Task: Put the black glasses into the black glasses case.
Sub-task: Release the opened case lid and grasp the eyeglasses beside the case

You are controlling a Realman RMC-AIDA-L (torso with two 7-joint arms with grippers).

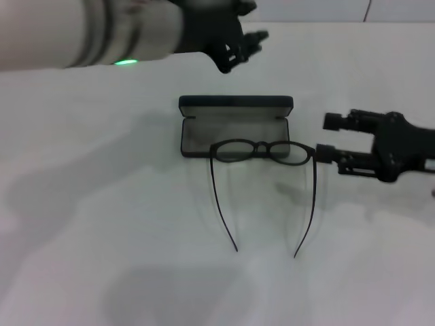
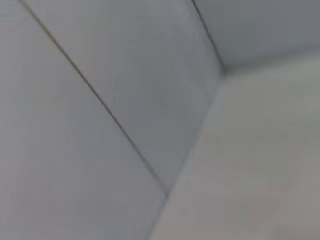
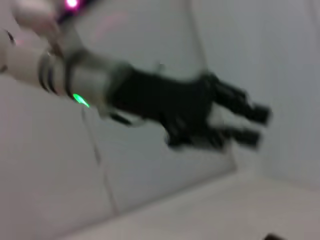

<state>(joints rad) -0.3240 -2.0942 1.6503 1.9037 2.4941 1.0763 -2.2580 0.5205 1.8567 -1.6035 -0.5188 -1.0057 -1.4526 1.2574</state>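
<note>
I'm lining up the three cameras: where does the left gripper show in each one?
Head view: left gripper at top centre, above the open black glasses case.
Left wrist view: not in it, only wall and table top.
Right wrist view: centre-right, fingers apart.
Shared landmark: green arm light.

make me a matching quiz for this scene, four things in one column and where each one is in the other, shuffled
Things:
1. black glasses
2. black glasses case
3. left gripper
4. right gripper

Places or states:
A. raised above the table, beyond the case
B. lying open, lid up at the back
C. raised at the frame's right end, fingers apart
D. front across the case's near edge, temple arms unfolded toward the robot

Pairs: 1-D, 2-B, 3-A, 4-C
</note>
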